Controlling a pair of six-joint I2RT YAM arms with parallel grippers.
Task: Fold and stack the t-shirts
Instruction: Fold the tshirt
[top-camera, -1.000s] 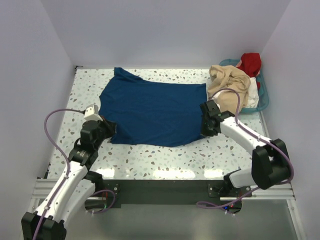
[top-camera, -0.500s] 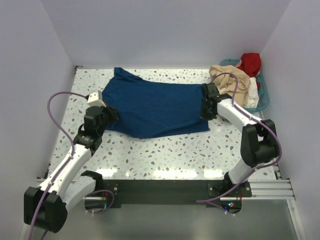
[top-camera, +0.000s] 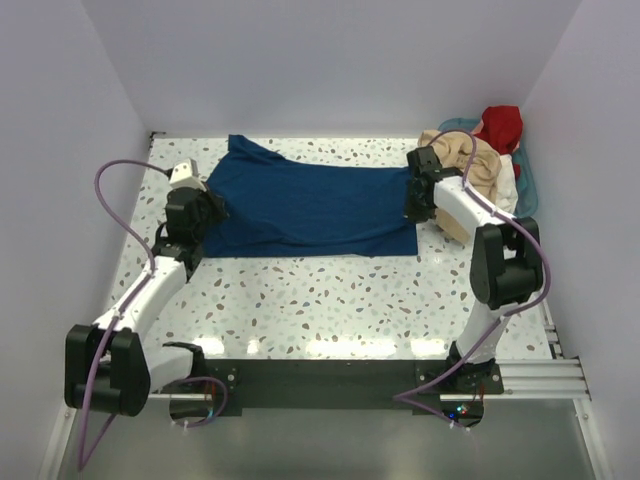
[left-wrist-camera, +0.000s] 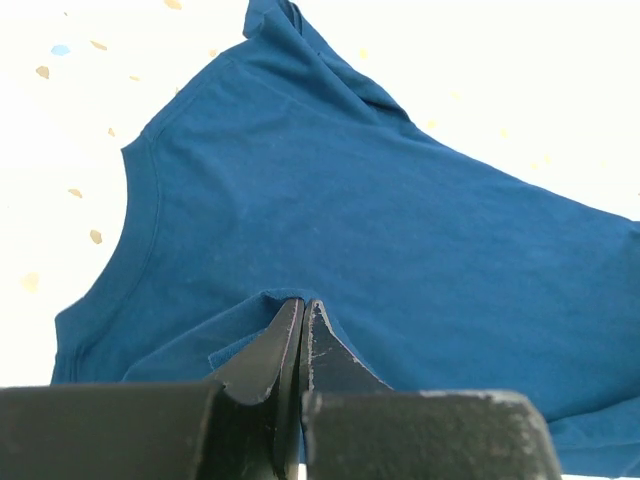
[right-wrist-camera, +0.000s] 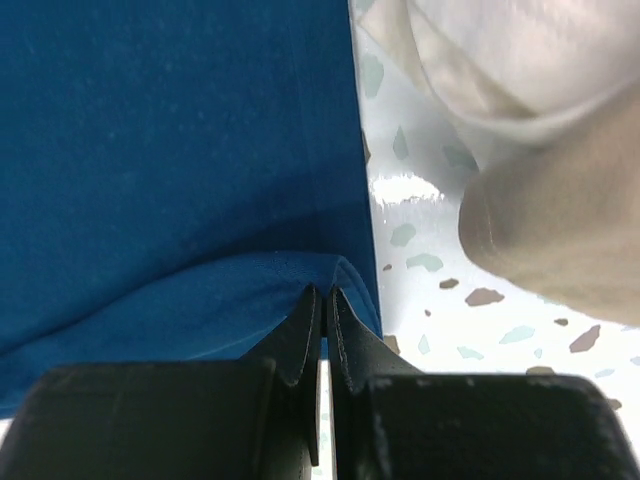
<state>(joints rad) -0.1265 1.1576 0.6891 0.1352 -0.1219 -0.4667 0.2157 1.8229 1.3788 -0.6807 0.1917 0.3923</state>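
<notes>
A dark navy t-shirt (top-camera: 300, 205) lies across the far half of the speckled table, its near part doubled over. My left gripper (top-camera: 207, 208) is at its left end, shut on a pinch of navy cloth (left-wrist-camera: 400, 200); the fingertips (left-wrist-camera: 302, 305) show no gap. At the shirt's right edge, my right gripper (top-camera: 413, 207) is shut on a fold of the navy shirt (right-wrist-camera: 150, 130), tips (right-wrist-camera: 322, 295) pressed together. More t-shirts are piled at the far right: beige (top-camera: 465, 160), red (top-camera: 500, 125) and white (top-camera: 508, 190).
A teal basket (top-camera: 531, 200) holds the pile in the far right corner, close to my right arm. The beige cloth (right-wrist-camera: 560, 240) hangs just right of the right gripper. White walls enclose the table (top-camera: 330, 300) on three sides.
Both grippers have moved toward the far wall, each carrying the navy shirt's near edge. The shirt now covers a narrower strip, its near edge farther from the arm bases.
</notes>
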